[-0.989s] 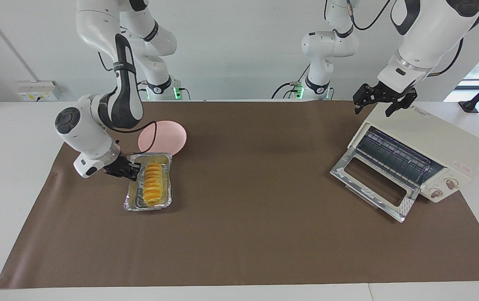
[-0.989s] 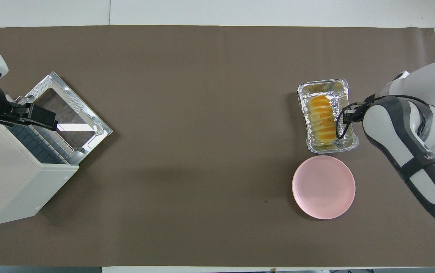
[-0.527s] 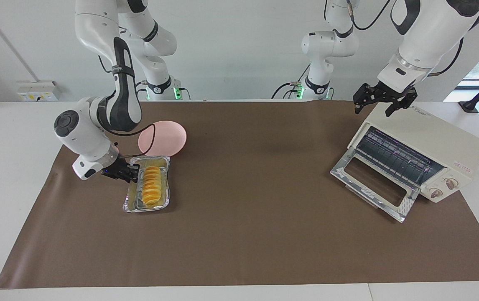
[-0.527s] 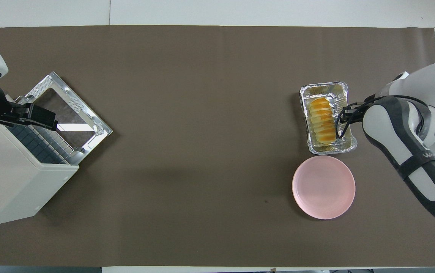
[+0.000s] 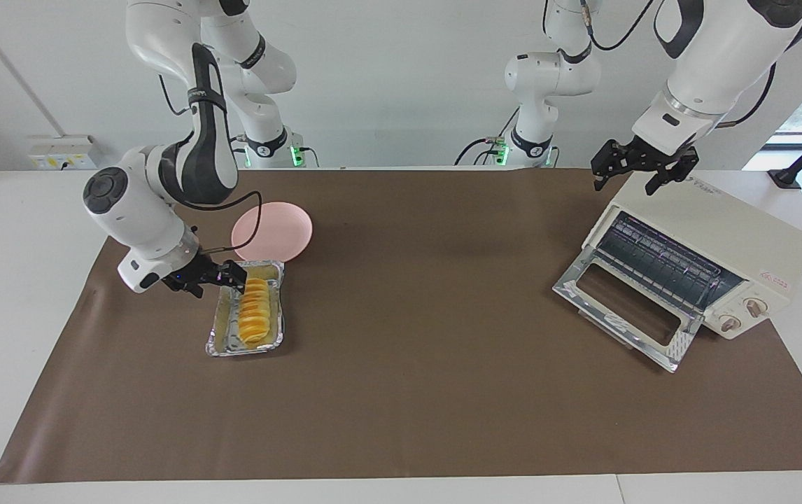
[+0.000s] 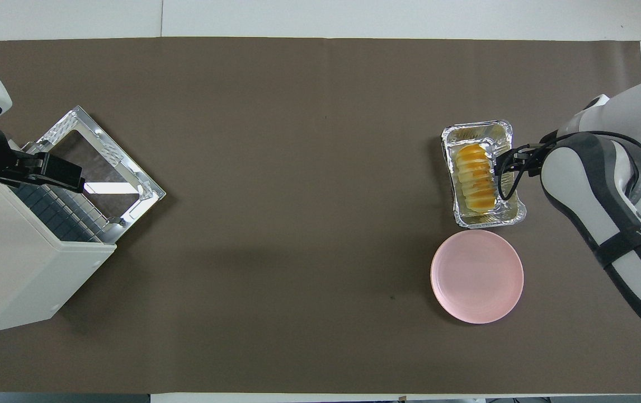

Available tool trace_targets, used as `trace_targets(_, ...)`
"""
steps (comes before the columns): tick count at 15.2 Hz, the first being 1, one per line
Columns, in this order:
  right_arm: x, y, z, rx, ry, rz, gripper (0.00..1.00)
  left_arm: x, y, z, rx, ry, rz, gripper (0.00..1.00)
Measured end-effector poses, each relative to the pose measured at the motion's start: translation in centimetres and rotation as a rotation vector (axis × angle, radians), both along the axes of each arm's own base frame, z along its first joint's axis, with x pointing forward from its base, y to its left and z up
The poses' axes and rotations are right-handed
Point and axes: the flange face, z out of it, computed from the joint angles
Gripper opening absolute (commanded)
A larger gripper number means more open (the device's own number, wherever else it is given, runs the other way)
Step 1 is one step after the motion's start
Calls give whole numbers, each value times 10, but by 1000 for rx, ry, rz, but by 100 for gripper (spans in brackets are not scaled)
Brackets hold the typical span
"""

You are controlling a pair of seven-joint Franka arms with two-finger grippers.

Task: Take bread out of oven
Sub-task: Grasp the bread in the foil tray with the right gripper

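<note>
One small golden-yellow ridged loaf, the bread, lies in a crinkled silver foil tray on the brown mat toward the right arm's end of the table, well apart from the cream-white toaster oven at the left arm's end. We note a round pink plate just beside the tray, nearer to the robots.

We judge the bread already out of the oven, whose glass-windowed drop-down door hangs open on a bare wire rack. The step in hand looks like the release of the tray.

- Right gripper: over the tray's edge nearest the right arm's end, beside the loaf's middle. Its fingers are apart; we cannot tell whether they touch the foil.
- Left gripper: over the oven's top corner, waiting, fingers apart, holding nothing.

We judge the next move calls for a clean lift clear of the light foil, or else a grip on the loaf to carry it to the plate.

Against one second ago, we find the right gripper higher and slightly farther from the plate, and the tray about where it was. The left arm and the oven are unchanged.
</note>
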Motion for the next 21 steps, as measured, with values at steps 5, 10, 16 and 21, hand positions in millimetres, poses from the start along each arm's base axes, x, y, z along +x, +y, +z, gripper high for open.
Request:
trace_targets(5, -11, 45, -30, -15, -12, -14, 100, 0, 0, 0, 0, 0, 0, 100)
trace_targets(10, -18, 39, -45, -20, -10, -17, 99, 0, 0, 0, 0, 0, 0, 100)
trace_targets(16, -23, 34, -58, -26, -31, -29, 56, 0, 0, 0, 0, 0, 0, 100)
trace_targets(21, -23, 32, -59, -28, -34, -32, 0, 0, 0, 0, 0, 0, 0, 100)
